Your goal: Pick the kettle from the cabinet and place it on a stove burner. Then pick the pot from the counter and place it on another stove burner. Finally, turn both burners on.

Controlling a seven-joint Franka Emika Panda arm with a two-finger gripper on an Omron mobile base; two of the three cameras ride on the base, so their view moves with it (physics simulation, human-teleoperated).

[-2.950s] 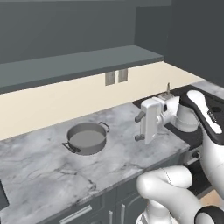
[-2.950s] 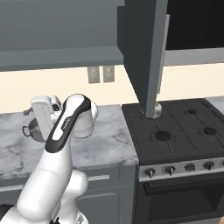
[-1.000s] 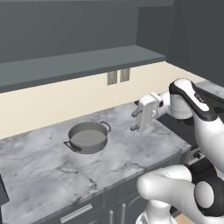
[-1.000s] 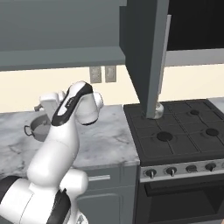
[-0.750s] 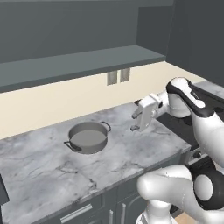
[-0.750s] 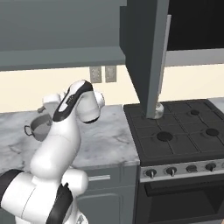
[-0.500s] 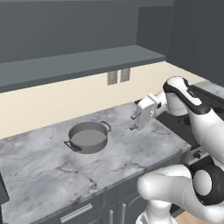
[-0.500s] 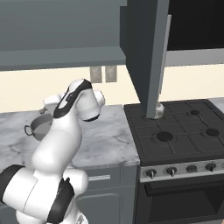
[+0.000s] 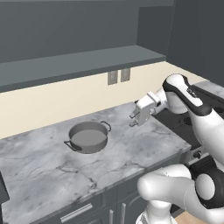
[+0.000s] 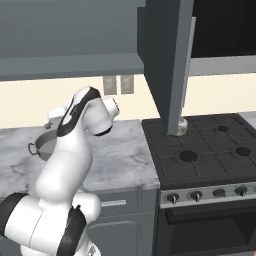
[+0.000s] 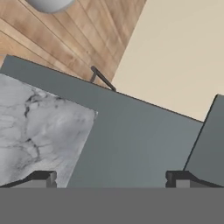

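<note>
Right base view: kettle [image 10: 180, 127] on a back burner (step one done); pot [image 9: 89, 137] untouched on surface [image 9: 131, 148], gripper [image 9: 135, 119] jaws wide, empty; burners unlit.

At the centre of the left base view, bare counter [image 9: 131, 148] is left between the pot [image 9: 89, 137] and the wide-open gripper [image 9: 134, 118], while headroom above is limited by the shelf [image 9: 87, 63].
</note>
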